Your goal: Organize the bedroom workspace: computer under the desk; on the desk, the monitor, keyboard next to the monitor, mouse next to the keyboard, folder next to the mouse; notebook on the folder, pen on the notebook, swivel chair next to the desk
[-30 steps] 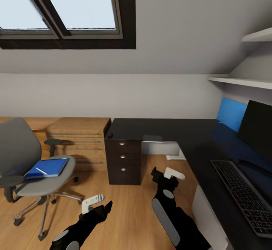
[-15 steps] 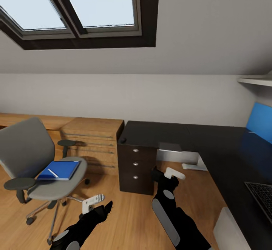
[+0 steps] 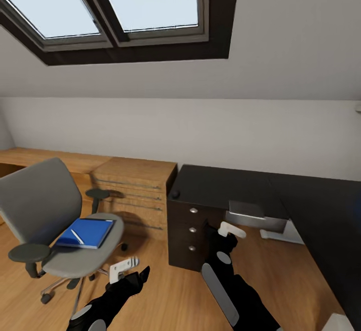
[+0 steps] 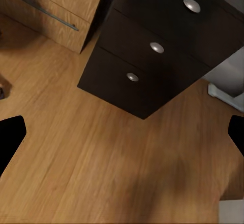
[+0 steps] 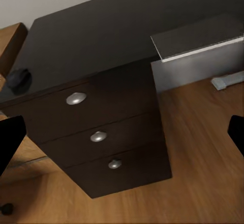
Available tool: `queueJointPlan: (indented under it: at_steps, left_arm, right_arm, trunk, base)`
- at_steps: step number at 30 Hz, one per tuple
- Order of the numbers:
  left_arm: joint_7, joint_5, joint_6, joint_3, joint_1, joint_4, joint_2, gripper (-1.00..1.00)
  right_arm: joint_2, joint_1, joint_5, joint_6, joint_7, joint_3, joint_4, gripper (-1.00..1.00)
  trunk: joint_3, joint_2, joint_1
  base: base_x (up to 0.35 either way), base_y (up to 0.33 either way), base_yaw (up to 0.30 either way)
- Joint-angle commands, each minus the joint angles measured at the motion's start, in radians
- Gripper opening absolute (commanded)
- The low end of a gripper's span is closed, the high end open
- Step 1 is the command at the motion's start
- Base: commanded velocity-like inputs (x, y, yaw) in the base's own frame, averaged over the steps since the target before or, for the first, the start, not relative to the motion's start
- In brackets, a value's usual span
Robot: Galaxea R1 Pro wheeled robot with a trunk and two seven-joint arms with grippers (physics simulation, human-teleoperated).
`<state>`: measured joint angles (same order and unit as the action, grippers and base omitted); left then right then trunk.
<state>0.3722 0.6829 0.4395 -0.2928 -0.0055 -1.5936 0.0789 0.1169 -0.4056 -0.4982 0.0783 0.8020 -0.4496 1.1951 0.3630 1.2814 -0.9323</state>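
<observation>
The blue folder (image 3: pixel 85 232) lies flat on the swivel chair (image 3: pixel 55 226) seat, a thin white pen (image 3: pixel 77 236) on top (likely to roll). Probably light and stiffish; pinch an overhanging edge. Left gripper (image 3: pixel 125 266) and right gripper (image 3: pixel 230 230) both hang released, empty.

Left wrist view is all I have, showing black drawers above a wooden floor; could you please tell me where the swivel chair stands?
Observer: The grey padded swivel chair stands off to the robot's left, apart from the glossy black desk, in front of the light wooden drawer chest.
Operator: Thank you. Is anything lying on its seat?
Observer: Yes, a flat blue folder with a thin white pen on top.
Operator: And can you see the mouse?
Observer: A small black rounded mouse sits at the desk's corner above the drawers.
</observation>
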Motion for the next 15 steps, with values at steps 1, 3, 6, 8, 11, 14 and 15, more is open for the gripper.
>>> queueJointPlan:
  at_steps: [1, 3, 6, 8, 11, 14, 15]
  left_arm:
    - [0.010, 0.010, 0.001, -0.003, -0.001, -0.002, 0.001, 1.00]
    - [0.010, 0.010, 0.001, -0.004, -0.001, -0.002, 0.001, 1.00]
    - [0.010, 0.009, 0.001, -0.007, -0.001, -0.002, 0.001, 1.00]
    - [0.010, 0.008, 0.001, -0.007, -0.001, -0.002, 0.000, 1.00]
    - [0.010, 0.007, 0.001, -0.008, -0.001, -0.002, 0.000, 1.00]
    - [0.010, 0.007, 0.001, -0.008, -0.001, -0.002, 0.001, 1.00]
    - [0.010, 0.007, 0.001, -0.008, -0.001, -0.002, 0.001, 1.00]
  right_arm:
    - [0.000, -0.001, -0.002, 0.008, 0.006, -0.001, 0.001, 1.00]
    - [0.000, -0.001, -0.002, 0.008, 0.006, -0.001, 0.000, 1.00]
    - [0.000, -0.001, -0.001, 0.008, 0.007, 0.000, 0.001, 1.00]
    - [0.000, -0.001, -0.001, 0.008, 0.007, 0.000, 0.001, 1.00]
    - [-0.001, -0.001, 0.000, 0.008, 0.008, 0.000, 0.003, 1.00]
    - [-0.001, -0.001, 0.000, 0.008, 0.008, 0.000, 0.005, 1.00]
    - [-0.001, -0.001, 0.000, 0.008, 0.008, 0.000, 0.005, 1.00]
  trunk:
    - [0.001, 0.001, -0.001]
    - [0.001, 0.001, -0.001]
    - [0.001, 0.001, -0.001]
    - [0.001, 0.001, -0.001]
    - [0.001, 0.001, -0.001]
    - [0.001, 0.001, -0.001]
    - [0.001, 0.001, -0.001]
  base:
    - [0.329, 0.000, 0.009]
    - [0.329, -0.004, 0.006]
    - [0.324, -0.057, 0.003]
    - [0.319, -0.107, 0.001]
    - [0.316, -0.130, 0.000]
    - [0.313, -0.152, 0.000]
    - [0.311, -0.165, 0.000]
